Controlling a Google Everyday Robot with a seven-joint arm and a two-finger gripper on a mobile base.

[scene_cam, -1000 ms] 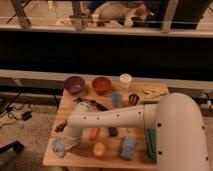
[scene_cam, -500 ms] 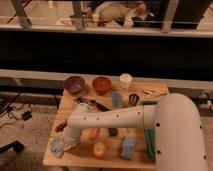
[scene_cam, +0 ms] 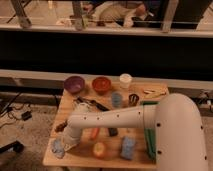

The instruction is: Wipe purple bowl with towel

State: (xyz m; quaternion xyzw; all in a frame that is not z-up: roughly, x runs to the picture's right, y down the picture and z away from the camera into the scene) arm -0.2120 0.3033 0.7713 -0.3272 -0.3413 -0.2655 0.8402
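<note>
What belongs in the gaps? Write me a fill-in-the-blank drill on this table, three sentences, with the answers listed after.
The claw is low at the table's near edge, right by the ____.
The orange bowl stands between the purple bowl and the white ____.
The table carries ____ bowls in all.
Answers: towel; cup; two.

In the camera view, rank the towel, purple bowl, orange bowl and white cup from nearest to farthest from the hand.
The hand is at the front left corner of the table.
1. towel, right at the hand.
2. purple bowl, back left.
3. orange bowl, back row, beside the purple one.
4. white cup, back row, farther right.
</note>
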